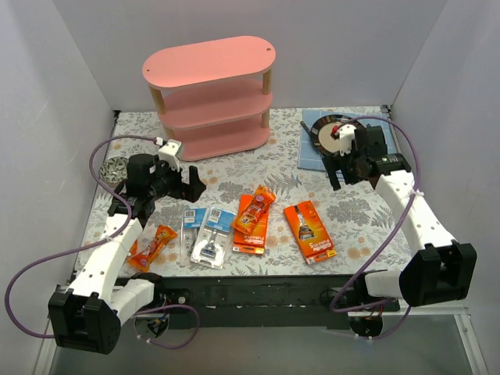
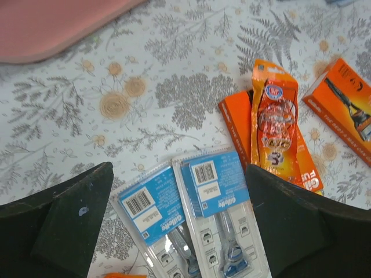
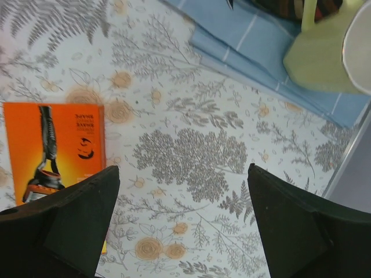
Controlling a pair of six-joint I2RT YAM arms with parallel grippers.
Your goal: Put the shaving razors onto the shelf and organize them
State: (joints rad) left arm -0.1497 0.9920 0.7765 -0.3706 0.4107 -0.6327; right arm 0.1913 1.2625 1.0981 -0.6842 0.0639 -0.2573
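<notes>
The pink three-tier shelf (image 1: 211, 94) stands at the back of the table with bare boards. Two clear blue blister razor packs (image 1: 206, 233) lie side by side at the front. An orange bag (image 1: 258, 205) lies on an orange card (image 1: 248, 233), another orange card (image 1: 310, 232) lies to the right, and another orange bag (image 1: 152, 246) lies at the left. My left gripper (image 1: 187, 186) is open and empty above the table. In the left wrist view it (image 2: 177, 174) hangs over the blister packs (image 2: 223, 214), beside the orange bag (image 2: 274, 124). My right gripper (image 1: 337, 173) is open and empty; the right wrist view shows it (image 3: 182, 171) over bare cloth beside the orange card (image 3: 55, 147).
A blue mat (image 1: 311, 148) with a dark pan (image 1: 334, 131) lies at the back right, under the right wrist. A small metal round object (image 1: 116, 166) sits at the left edge. White walls close in three sides. The shelf's base (image 2: 52, 26) shows in the left wrist view.
</notes>
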